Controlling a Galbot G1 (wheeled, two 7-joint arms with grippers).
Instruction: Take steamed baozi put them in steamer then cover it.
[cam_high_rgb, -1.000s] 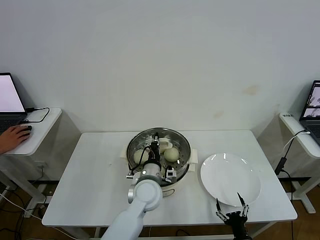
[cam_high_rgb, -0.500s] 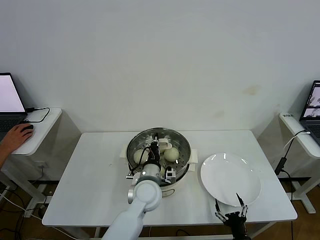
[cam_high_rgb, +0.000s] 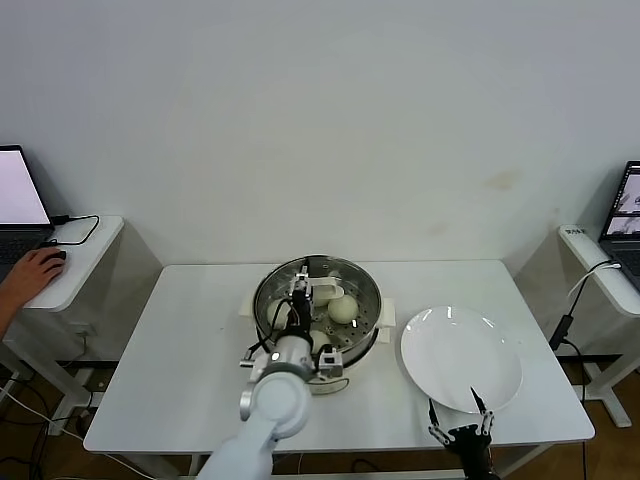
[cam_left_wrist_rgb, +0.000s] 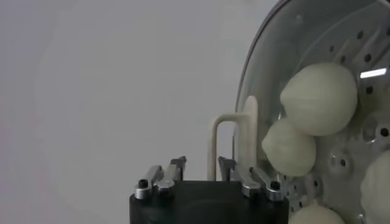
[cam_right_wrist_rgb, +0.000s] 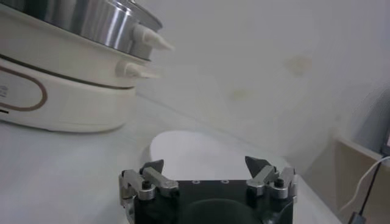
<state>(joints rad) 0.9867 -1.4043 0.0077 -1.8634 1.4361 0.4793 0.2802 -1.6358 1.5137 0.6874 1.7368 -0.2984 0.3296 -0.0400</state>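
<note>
The steamer (cam_high_rgb: 318, 318) stands mid-table on its white base, with the glass cover (cam_high_rgb: 348, 276) lying on it. Under the glass sit several baozi (cam_left_wrist_rgb: 319, 98), one showing in the head view as baozi (cam_high_rgb: 343, 308). My left gripper (cam_high_rgb: 300, 290) hovers over the cover's cream handle (cam_left_wrist_rgb: 234, 143), open; one leg of the handle stands between its fingertips (cam_left_wrist_rgb: 178, 163), untouched. At the table's front edge near the plate, my right gripper (cam_high_rgb: 458, 422) stays low and open, empty, seen as right gripper (cam_right_wrist_rgb: 205, 163).
A bare white plate (cam_high_rgb: 460, 355) lies right of the steamer. Side desks with laptops flank the table; a person's hand (cam_high_rgb: 25, 275) rests on the left desk. Cables hang at the right desk (cam_high_rgb: 570, 300).
My left gripper has opened and let go of the cover's handle, and the left arm has shifted slightly toward the left. The right arm has barely moved.
</note>
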